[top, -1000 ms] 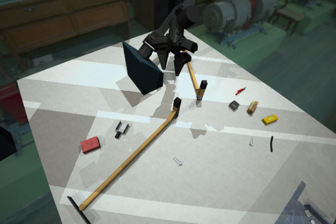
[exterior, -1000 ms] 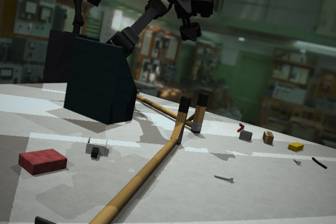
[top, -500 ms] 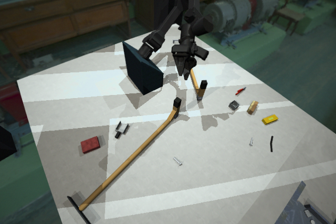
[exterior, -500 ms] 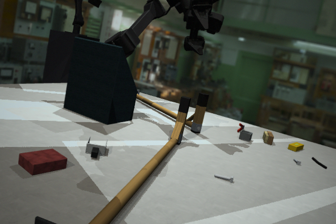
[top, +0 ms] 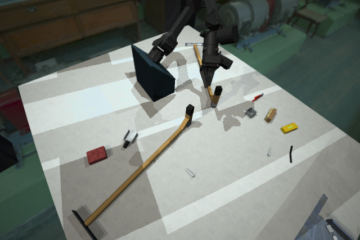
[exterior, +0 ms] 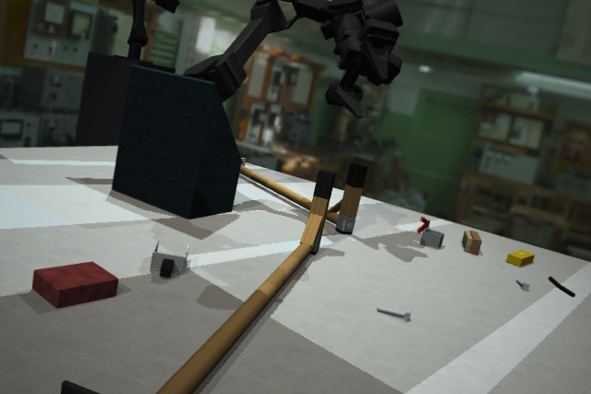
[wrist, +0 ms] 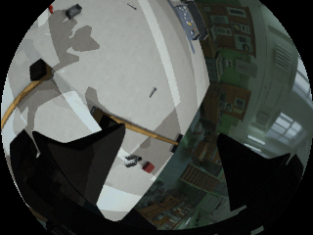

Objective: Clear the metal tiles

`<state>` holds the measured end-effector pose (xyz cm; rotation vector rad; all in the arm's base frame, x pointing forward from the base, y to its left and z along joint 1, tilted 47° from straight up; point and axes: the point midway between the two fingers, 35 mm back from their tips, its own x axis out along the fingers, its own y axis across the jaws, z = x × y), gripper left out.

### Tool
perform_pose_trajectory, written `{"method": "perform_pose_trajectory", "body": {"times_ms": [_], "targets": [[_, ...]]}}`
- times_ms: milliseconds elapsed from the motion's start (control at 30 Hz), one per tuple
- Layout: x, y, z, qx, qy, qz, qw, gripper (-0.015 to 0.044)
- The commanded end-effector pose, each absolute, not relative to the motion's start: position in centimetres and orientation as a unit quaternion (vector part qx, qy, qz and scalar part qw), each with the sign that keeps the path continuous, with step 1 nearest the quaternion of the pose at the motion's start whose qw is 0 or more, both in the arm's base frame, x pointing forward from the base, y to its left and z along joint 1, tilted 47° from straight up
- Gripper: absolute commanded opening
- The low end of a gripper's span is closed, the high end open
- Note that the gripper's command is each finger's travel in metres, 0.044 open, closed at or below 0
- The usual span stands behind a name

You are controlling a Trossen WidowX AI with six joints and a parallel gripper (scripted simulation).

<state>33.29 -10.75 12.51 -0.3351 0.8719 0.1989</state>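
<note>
The long scraper lies on the table, its wooden shaft running diagonally, black blade at the front left and black-tipped upright grip toward the middle. The steel bench plate is cut off at the lower right of the top view. A few pale metal tiles show on it; how many is unclear. A dark wall beside them may be the catch box, but I cannot tell. My gripper is open and empty, in the air behind the scraper's grip.
A second wooden-handled tool lies behind. A tall dark blue block stands beside the arm. A red block and a bracket lie left; a yellow block and several small things lie right.
</note>
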Motion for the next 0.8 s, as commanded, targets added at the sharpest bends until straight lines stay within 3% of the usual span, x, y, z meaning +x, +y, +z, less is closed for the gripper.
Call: {"method": "perform_pose_trajectory", "body": {"times_ms": [0, 767], "targets": [[33.9, -9.2, 13.5, -0.2, 0.407, 0.117, 0.883, 0.044], [34.9, -0.3, 15.7, -0.356, 0.348, 0.238, 0.834, 0.044]]}}
